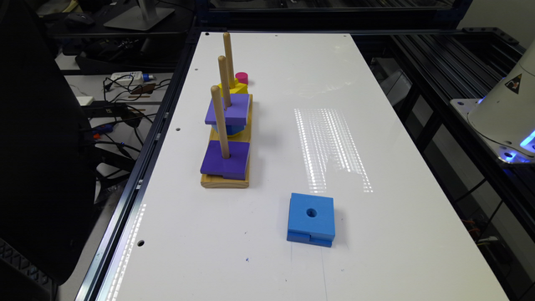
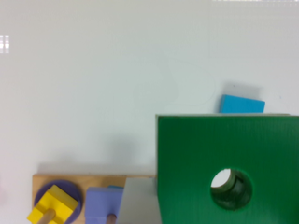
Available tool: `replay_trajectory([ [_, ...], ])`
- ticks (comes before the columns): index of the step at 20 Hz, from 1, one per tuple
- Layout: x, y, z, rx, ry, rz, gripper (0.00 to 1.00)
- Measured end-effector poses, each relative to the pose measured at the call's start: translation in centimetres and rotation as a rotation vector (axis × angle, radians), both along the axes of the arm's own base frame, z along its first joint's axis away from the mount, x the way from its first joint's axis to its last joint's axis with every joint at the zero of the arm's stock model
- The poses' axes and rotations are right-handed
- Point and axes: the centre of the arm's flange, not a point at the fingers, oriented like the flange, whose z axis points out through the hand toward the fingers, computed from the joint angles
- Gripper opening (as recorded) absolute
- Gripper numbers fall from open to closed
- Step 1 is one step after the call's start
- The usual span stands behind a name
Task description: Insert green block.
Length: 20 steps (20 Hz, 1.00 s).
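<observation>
**Green block held high above the peg stand**

Exterior view: a white bench (image 1: 292, 138) runs away from the camera. Near its edge on the exterior view's left stands a wooden base (image 1: 225, 177) with three upright wooden pegs in a row. The nearest peg (image 1: 220, 123) carries a dark purple block (image 1: 225, 161) resting on the base. The middle peg (image 1: 224, 81) carries a lighter purple block (image 1: 228, 109) on top of a blue piece (image 1: 229, 128). The far peg (image 1: 228, 56) carries a yellow block (image 1: 236, 88), and a pink round piece (image 1: 241, 77) stands on the bench just behind it. A blue square block (image 1: 311, 219) with a round centre hole and a notch in its near side lies flat on the bench, well apart from the base, toward the near edge. The arm's white base (image 1: 508, 108) sits off the bench edge on the exterior view's right.

Wrist view: the green block (image 2: 229, 163) is close to the camera, its dark green face turned toward it and its round hole open. It is above the bench, partly covering the wooden base (image 2: 93, 179) and overlapping the blue square block (image 2: 242, 104) beyond it. The yellow block (image 2: 52, 204) sits on a purple disc, the lighter purple block (image 2: 103, 204) beside it. A grey slab (image 2: 140, 205) lies against the green block's edge; I cannot tell whether it is a finger, nor how the claw stands.
</observation>
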Motion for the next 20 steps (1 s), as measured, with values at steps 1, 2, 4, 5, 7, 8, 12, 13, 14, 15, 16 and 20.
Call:
replay_trajectory([
  [1,0.2,0.1,0.0,0.001,0.000,0.000,0.00],
  [2,0.5,0.2,-0.1,0.001,0.001,0.000,0.00],
  [4,1.1,0.5,-0.3,0.004,0.002,0.000,0.00],
  [5,1.5,0.7,-0.3,0.005,0.002,0.000,0.00],
  [7,2.3,1.1,-0.5,0.008,0.003,0.001,0.00],
  [8,2.6,1.3,-0.6,0.009,0.004,0.001,0.00],
  [12,3.8,1.8,-0.9,0.013,0.005,0.001,0.00],
  [13,4.0,1.9,-0.9,0.013,0.006,0.001,0.00],
  [14,4.3,2.0,-1.0,0.014,0.006,0.001,0.00],
  [15,4.5,2.1,-1.0,0.015,0.006,0.001,0.00],
  [16,4.6,2.2,-1.1,0.015,0.006,0.002,0.00],
  [20,5.0,2.4,-1.2,0.016,0.007,0.003,0.00],
])
